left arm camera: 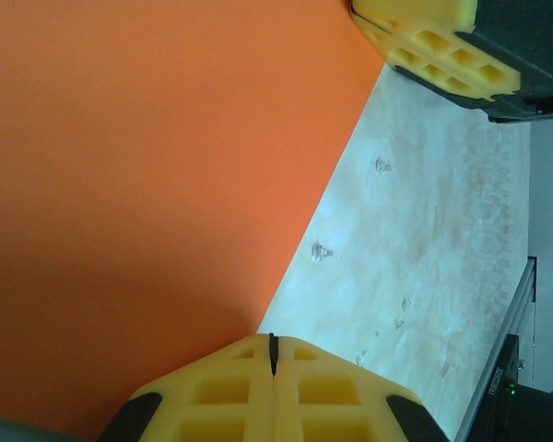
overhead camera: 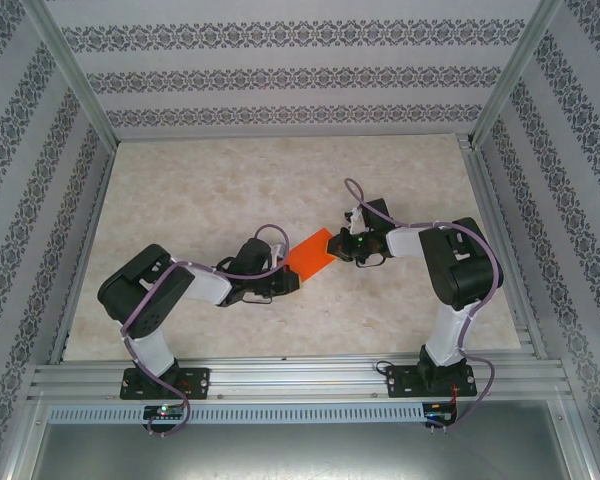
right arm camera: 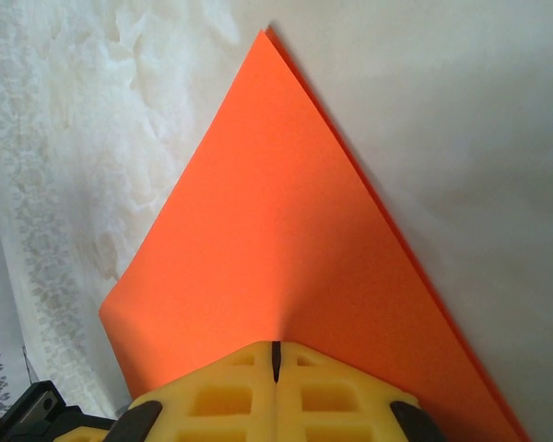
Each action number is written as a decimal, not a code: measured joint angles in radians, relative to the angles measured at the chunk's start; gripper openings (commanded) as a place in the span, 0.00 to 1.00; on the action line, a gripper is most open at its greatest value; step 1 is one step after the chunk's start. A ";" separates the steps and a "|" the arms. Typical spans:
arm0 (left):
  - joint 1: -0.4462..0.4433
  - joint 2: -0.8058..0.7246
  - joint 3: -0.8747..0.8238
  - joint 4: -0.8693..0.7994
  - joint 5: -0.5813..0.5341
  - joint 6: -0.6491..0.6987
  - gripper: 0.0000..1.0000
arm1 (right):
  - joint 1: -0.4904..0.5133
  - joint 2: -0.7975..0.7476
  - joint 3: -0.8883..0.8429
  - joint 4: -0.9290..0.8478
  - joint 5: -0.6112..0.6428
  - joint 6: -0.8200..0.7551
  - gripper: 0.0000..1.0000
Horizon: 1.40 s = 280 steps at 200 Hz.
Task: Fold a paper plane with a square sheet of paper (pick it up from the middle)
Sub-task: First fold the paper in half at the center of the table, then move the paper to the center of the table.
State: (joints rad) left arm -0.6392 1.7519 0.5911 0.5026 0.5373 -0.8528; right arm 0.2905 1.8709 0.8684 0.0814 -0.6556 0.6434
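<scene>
Left gripper point(left arm camera: 273, 354): yellow pads pressed together, clamped on one corner of the square sheet of paper point(overhead camera: 313, 253). The sheet is orange, plain, and spans between the two grippers over the middle of the table point(overhead camera: 180, 200), slanting up to the right in the top view. Right gripper point(right arm camera: 276, 354): pads closed too, pinching the sheet's opposite end.

In the top view the bench point(overhead camera: 200, 190) lies bare across the upper part, but the arms block both sides, so only across the top could a hand pass freely. The middle is blocked by the orange sheet point(overhead camera: 313, 254) stretched between the left arm point(overhead camera: 155, 290) and the right arm point(overhead camera: 460, 262), and metal posts point(overhead camera: 75, 75) and patterned walls point(overhead camera: 280, 75) fence the edges.
</scene>
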 measured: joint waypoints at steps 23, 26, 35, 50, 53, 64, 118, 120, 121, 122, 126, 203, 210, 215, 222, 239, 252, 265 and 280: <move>0.005 -0.021 -0.024 0.001 0.003 0.000 0.00 | -0.001 0.000 0.003 -0.005 0.001 -0.007 0.00; 0.005 -0.024 -0.026 0.000 0.005 0.000 0.00 | -0.001 0.000 0.003 -0.006 0.002 -0.008 0.00; 0.007 -0.036 -0.030 -0.014 0.008 0.000 0.00 | -0.001 0.000 0.006 -0.010 0.002 -0.012 0.00; 0.010 -0.063 -0.021 -0.089 0.013 0.000 0.00 | -0.001 0.000 0.015 -0.024 0.005 -0.014 0.00; 0.011 -0.068 -0.019 -0.106 0.016 0.001 0.00 | -0.001 0.000 0.017 -0.027 0.006 -0.015 0.00; 0.013 -0.097 -0.001 -0.194 0.017 0.011 0.00 | 0.000 0.000 0.031 -0.049 0.014 -0.015 0.00; 0.085 -0.233 0.203 -0.488 -0.031 0.085 0.20 | 0.090 -0.018 0.162 -0.225 0.183 -0.050 0.08; 0.090 -0.235 0.208 -0.493 -0.034 0.085 0.20 | 0.098 -0.019 0.167 -0.231 0.190 -0.052 0.09; 0.093 -0.237 0.212 -0.497 -0.037 0.086 0.21 | 0.100 -0.020 0.169 -0.232 0.193 -0.053 0.10; 0.096 -0.237 0.213 -0.499 -0.039 0.087 0.22 | 0.107 -0.021 0.173 -0.235 0.198 -0.053 0.10; 0.108 -0.240 0.222 -0.510 -0.051 0.087 0.25 | 0.124 -0.024 0.183 -0.244 0.216 -0.058 0.13; 0.244 -0.242 0.264 -0.752 -0.336 0.082 0.84 | 0.301 -0.001 0.253 -0.395 0.524 0.007 0.41; 0.248 -0.242 0.264 -0.761 -0.354 0.084 0.89 | 0.301 0.009 0.263 -0.404 0.534 0.014 0.42; 0.251 -0.242 0.264 -0.768 -0.367 0.082 0.92 | 0.301 0.013 0.275 -0.409 0.545 0.017 0.42; 0.256 -0.242 0.264 -0.777 -0.381 0.084 0.96 | 0.301 0.020 0.291 -0.414 0.562 0.020 0.43; 0.269 -0.243 0.264 -0.795 -0.412 0.090 1.00 | 0.301 0.054 0.328 -0.425 0.585 0.020 0.43; 0.285 -0.246 0.264 -0.804 -0.423 0.090 1.00 | 0.301 0.076 0.359 -0.430 0.589 0.013 0.43; 0.305 -0.253 0.264 -0.807 -0.426 0.090 1.00 | 0.301 0.103 0.391 -0.428 0.587 -0.005 0.43; 0.328 -0.257 0.271 -0.811 -0.426 0.090 1.00 | 0.301 0.129 0.423 -0.414 0.572 -0.043 0.43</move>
State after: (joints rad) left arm -0.3115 1.4948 0.8619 -0.3080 0.1108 -0.7631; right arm 0.5915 2.0003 1.2915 -0.3321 -0.0834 0.6006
